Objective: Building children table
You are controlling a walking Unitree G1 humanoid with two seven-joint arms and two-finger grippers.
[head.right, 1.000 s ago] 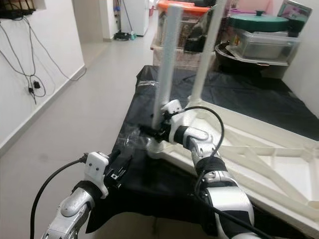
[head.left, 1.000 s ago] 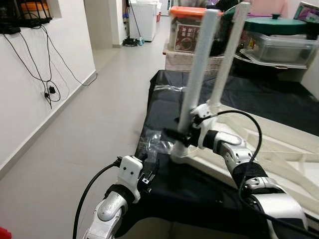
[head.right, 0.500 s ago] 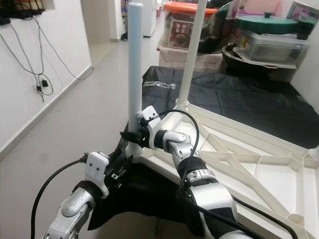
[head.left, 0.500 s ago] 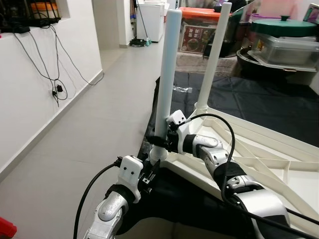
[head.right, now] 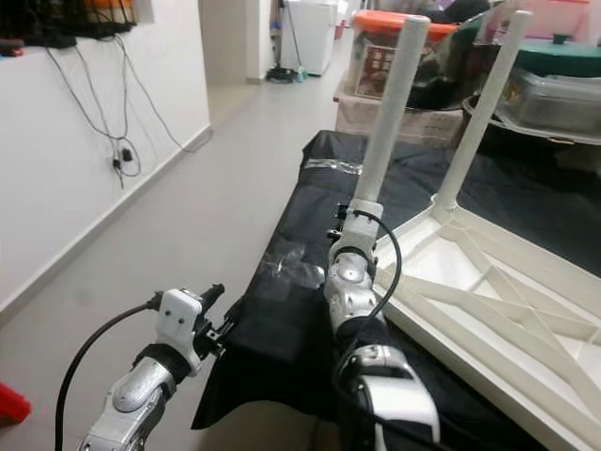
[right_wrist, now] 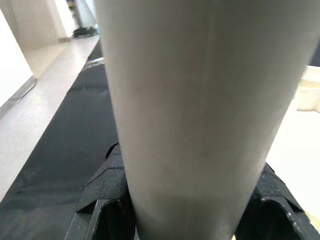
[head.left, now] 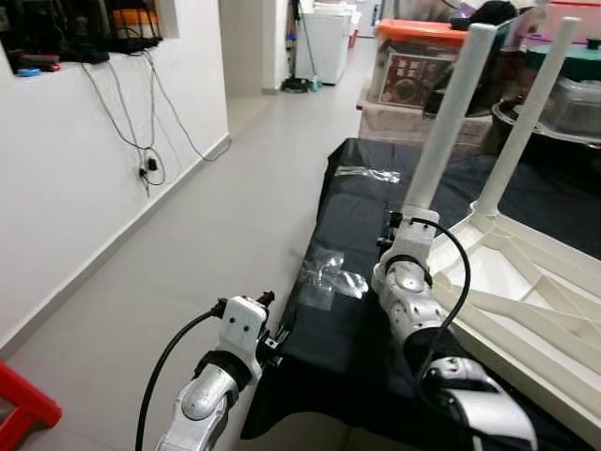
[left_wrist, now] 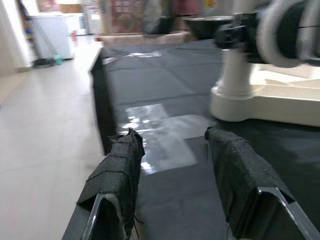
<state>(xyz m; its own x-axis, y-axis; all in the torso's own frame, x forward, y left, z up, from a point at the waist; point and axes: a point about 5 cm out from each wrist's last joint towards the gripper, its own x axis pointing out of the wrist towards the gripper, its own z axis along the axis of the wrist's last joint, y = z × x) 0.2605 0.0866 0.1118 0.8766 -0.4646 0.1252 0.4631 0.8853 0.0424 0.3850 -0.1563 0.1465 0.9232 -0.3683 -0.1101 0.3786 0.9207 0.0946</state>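
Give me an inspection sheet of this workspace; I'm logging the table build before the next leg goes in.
Surface: black cloth over a low platform, clear tape patch near its edge.
Job's things: white tabletop upside down; two legs upright, near leg, far leg.
Clutter: storage boxes and a lidded pot behind.
Grippers: right gripper shut on the near leg's base; left gripper open, idle over the cloth edge.
Cables: wires hanging on the wall.
Surroundings: tiled hallway floor, red object at left.

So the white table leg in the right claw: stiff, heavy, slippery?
The white leg looks like a rigid, straight tube, probably light plastic. Its smooth round surface, seen between the right claw fingers, may slip or twist. Tall and slanted, it could lever sideways.
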